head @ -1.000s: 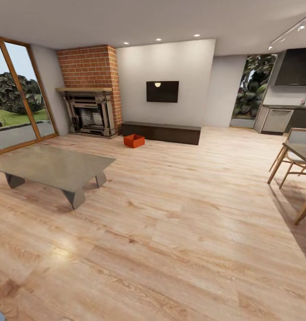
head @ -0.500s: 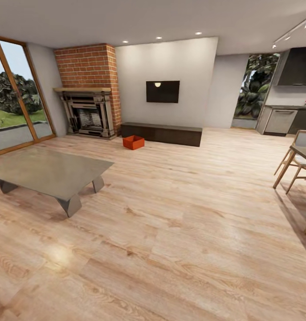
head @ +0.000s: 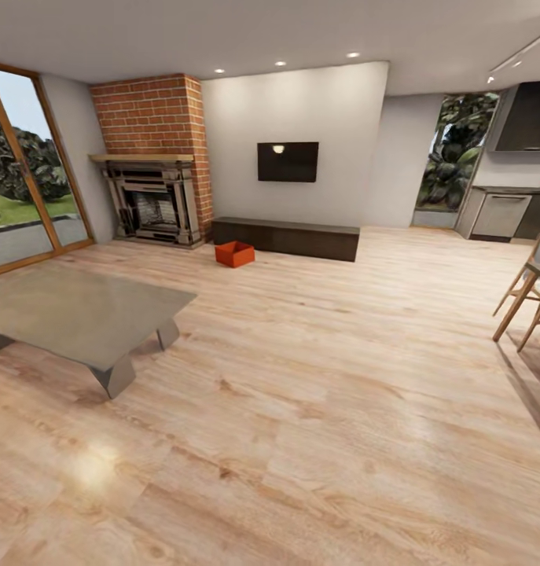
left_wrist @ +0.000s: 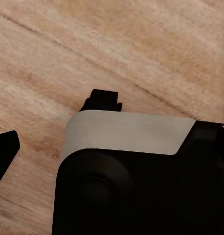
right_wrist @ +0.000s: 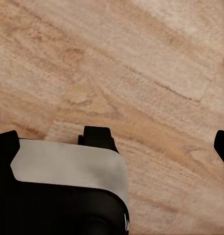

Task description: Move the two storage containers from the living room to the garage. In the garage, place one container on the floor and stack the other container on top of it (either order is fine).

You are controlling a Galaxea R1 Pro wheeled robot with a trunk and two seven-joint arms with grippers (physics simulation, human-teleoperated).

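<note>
Orange-red container [head: 235, 253] on wood-plank floor [head: 317, 377] just before dark bench [head: 287, 237], brick fireplace [head: 153, 157] nearby, left gripper [left_wrist: 53, 125] spread, right gripper [right_wrist: 158, 142] spread, both empty over planks.

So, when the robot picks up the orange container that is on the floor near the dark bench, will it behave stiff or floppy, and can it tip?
The orange container probably stays stiff: its walls stand straight and keep a boxy shape. It looks open-topped and seemingly empty, so likely light. Sitting low and flat on the wood floor, it should slide rather than tip if pushed.
</note>
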